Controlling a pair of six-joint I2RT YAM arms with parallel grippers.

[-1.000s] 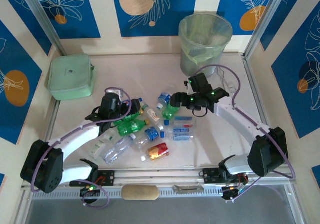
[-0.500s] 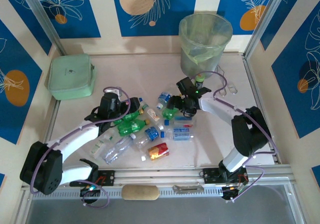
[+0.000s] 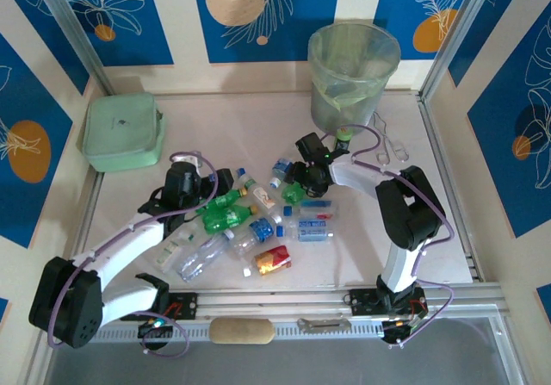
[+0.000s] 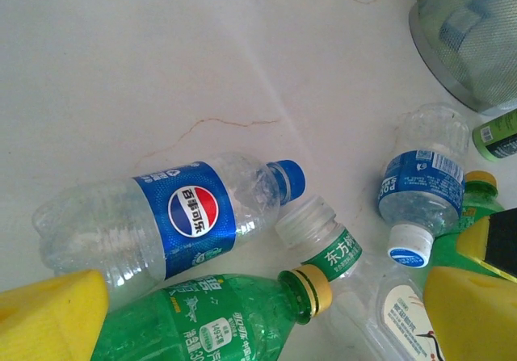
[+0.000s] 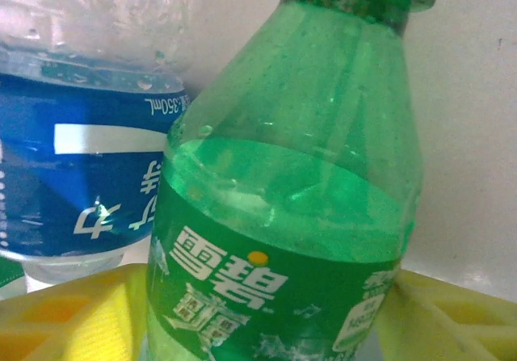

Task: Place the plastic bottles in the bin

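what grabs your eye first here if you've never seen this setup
A jumble of bottles lies in the middle of the table, mostly clear with blue labels, some green. The grey bin with its pale green liner stands at the back, right of centre. In the right wrist view, a green bottle sits between the jaws of the right gripper.

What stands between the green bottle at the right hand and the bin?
A small green container does. The green bottle lies between the fingers of the right hand, and the small container lies on the table between it and the bin.
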